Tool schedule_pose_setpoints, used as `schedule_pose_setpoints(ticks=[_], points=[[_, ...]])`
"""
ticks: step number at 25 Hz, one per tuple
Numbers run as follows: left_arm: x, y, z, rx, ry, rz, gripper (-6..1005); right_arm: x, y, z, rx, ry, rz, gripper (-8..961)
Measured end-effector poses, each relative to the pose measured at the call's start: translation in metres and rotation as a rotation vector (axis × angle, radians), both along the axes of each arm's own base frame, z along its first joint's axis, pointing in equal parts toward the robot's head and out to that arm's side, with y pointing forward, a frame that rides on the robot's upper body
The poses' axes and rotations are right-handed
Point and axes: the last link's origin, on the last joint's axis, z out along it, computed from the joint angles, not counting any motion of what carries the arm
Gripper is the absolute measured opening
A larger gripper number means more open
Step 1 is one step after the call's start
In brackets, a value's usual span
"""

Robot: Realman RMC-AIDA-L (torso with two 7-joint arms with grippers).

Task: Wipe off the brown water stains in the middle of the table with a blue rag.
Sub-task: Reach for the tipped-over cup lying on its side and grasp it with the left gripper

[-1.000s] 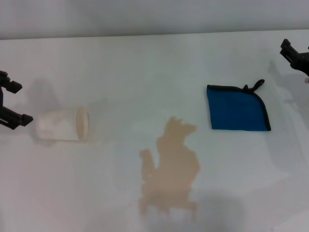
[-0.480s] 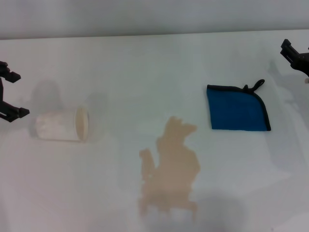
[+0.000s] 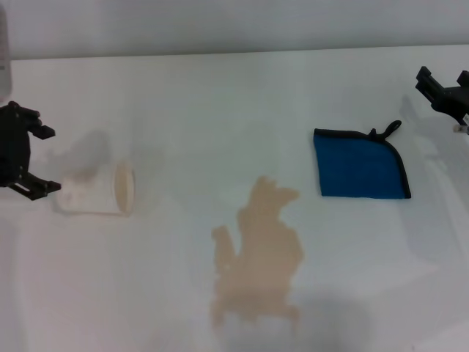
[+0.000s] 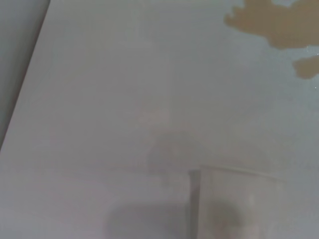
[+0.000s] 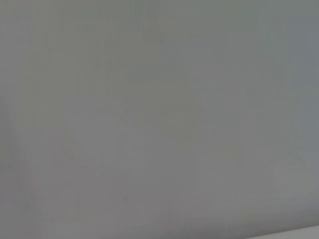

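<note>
The brown water stains spread as a pale tan, lobed patch in the middle of the white table. They also show in the left wrist view. The blue rag lies flat to the right of the stains, its black loop pointing to the far right. My right gripper hovers open and empty beyond the rag's loop, near the table's right edge. My left gripper is open and empty at the far left, just left of the cup. The right wrist view shows only a plain grey surface.
A cream paper cup lies on its side at the left, its mouth facing the stains; it also shows in the left wrist view. The table's far edge meets a grey wall.
My left gripper has shifted right, closer to the cup's base, and turned a little. My right gripper has moved slightly left and down toward the rag. Rag, cup and stains are unmoved.
</note>
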Motion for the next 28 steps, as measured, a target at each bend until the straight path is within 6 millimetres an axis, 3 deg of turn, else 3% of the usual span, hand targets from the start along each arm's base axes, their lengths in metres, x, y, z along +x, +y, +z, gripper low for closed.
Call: schedule_pose_setpoints(ticks=[9, 28], points=[[-0.004, -0.002, -0.026, -0.041, 0.0, -0.013, 878, -0.001, 0.002, 0.001, 0.006, 0.004, 0.0, 863], [-0.017, 0.005, -0.06, -0.058, 0.035, -0.023, 876, -0.003, 0.005, 0.002, 0.01, 0.004, 0.004, 862]])
